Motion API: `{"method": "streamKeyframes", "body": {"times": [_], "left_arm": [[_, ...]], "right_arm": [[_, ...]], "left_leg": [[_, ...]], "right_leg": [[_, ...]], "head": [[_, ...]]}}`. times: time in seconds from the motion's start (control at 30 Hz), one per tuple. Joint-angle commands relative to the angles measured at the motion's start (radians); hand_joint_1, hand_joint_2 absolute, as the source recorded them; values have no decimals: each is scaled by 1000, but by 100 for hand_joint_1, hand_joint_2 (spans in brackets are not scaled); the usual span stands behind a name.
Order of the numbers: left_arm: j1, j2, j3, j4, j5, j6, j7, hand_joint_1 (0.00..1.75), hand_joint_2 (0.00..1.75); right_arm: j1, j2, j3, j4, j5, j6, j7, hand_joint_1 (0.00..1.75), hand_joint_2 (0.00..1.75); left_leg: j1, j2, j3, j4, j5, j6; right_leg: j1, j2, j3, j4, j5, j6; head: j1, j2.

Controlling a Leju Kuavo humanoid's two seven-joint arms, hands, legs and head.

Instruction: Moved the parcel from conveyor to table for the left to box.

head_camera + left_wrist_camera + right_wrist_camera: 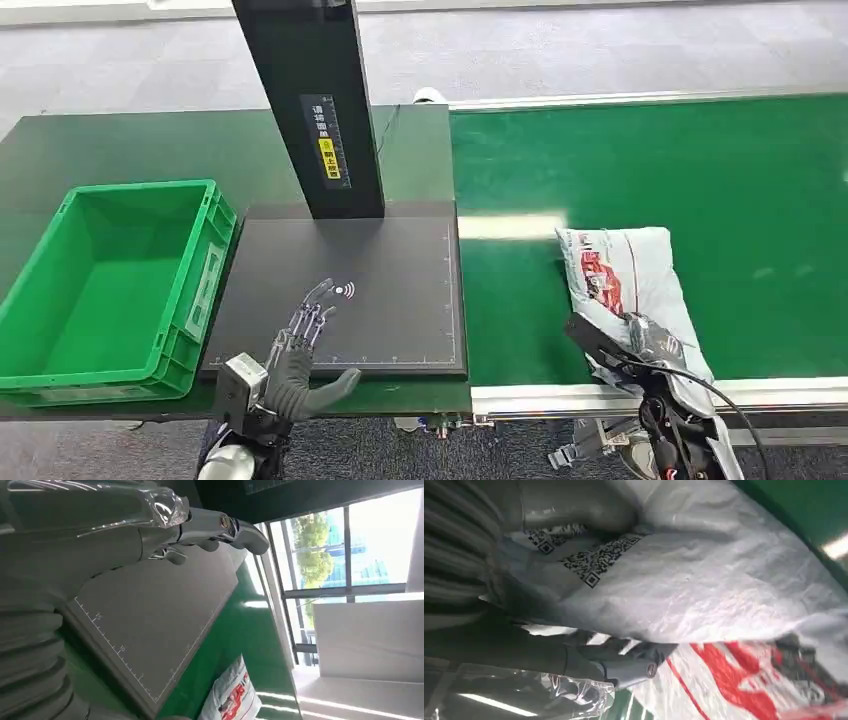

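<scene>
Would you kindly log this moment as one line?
right hand grips parcel on conveyor | left hand open over scanner pad

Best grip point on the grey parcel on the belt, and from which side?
Probably the near end of the parcel, from the robot's side of the conveyor. It's a soft poly bag lying flat, long axis pointing away from the robot, so the near edge overhanging the rail can be closed on. The right hand is already on that end, thumb on top and fingers below.

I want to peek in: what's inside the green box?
The green plastic crate shows only its bare green floor and walls. The near wall hides a strip of floor behind it.
</scene>
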Motion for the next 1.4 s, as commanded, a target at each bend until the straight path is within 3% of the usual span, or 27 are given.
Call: {"method": "streamKeyframes", "body": {"times": [0.03, 0.27, 0.37, 0.43, 0.73, 1.03, 1.23, 1.4], "left_arm": [[10, -10, 17, 22, -2, 7, 8, 0, 175], [36, -6, 26, -6, -5, 9, 7, 0, 175], [60, -2, 37, -36, -4, 11, 4, 0, 175], [75, -1, 44, -59, -1, 11, -5, 0, 175], [41, 2, 33, -16, 0, 7, -39, 0, 175], [13, 16, 4, 39, 16, 1, -72, 0, 175], [-30, 4, -25, 78, 14, -16, -81, 0, 175], [-76, 6, -59, 121, 17, -34, -77, 0, 175]], "right_arm": [[-31, -15, 71, 103, -27, -18, -30, 175, 175], [-35, -8, 81, 57, -54, -79, -64, 175, 175], [-46, 8, 61, -6, -81, -198, -131, 175, 175], [-38, 33, 22, -93, -138, -359, -246, 175, 175], [51, 76, 1, -328, -245, -548, -421, 175, 175], [71, 80, 143, -408, -281, -577, -516, 175, 175], [-80, 93, 340, -289, -248, -540, -527, 175, 175], [-182, 121, 433, -177, -317, -476, -541, 175, 175]], "left_leg": [[2, 0, 2, -1, 0, 2], [1, 1, 1, -1, 0, 2], [1, 1, 0, 0, 0, 2], [1, 3, -1, 0, -1, 2], [1, -1, -2, -1, -1, 2], [1, 1, -3, -1, 0, 2], [1, 5, -3, -1, 0, 2], [2, 6, -2, -2, 1, 4]], "right_leg": [[3, -1, 3, -3, 1, -4], [2, 0, 1, -2, 1, -4], [1, 0, 0, -1, 0, -3], [2, 3, -1, -1, 1, -4], [2, -1, -2, -1, 0, -4], [2, 1, -3, -1, 1, -4], [1, 5, -5, 0, 2, -4], [3, 5, -3, -3, 4, -6]], "head": [[0, 0], [0, 0], [0, 0], [0, 0], [0, 0], [0, 0], [0, 0], [0, 0]]}}
